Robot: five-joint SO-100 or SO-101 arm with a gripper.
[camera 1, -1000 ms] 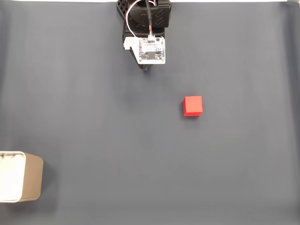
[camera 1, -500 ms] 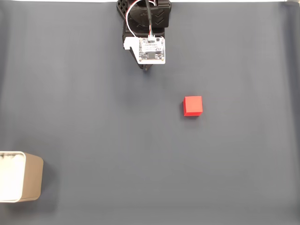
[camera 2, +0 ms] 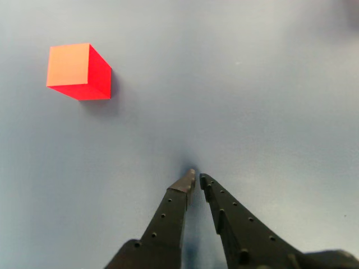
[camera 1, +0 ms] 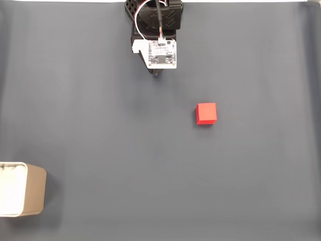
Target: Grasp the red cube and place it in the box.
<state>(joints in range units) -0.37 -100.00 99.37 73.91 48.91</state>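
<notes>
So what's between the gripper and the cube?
Nothing: in the other view, bare grey mat separates the gripper from the cube.

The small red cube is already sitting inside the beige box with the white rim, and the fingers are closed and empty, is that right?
Not quite. The small red cube lies on the dark grey mat, far from the beige box with the white rim, as the fixed view shows. The fingers are indeed closed and empty.

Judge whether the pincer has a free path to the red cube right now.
Probably yes: the pincer is shut and empty, and bare mat lies between it and the red cube; it must open first.
</notes>
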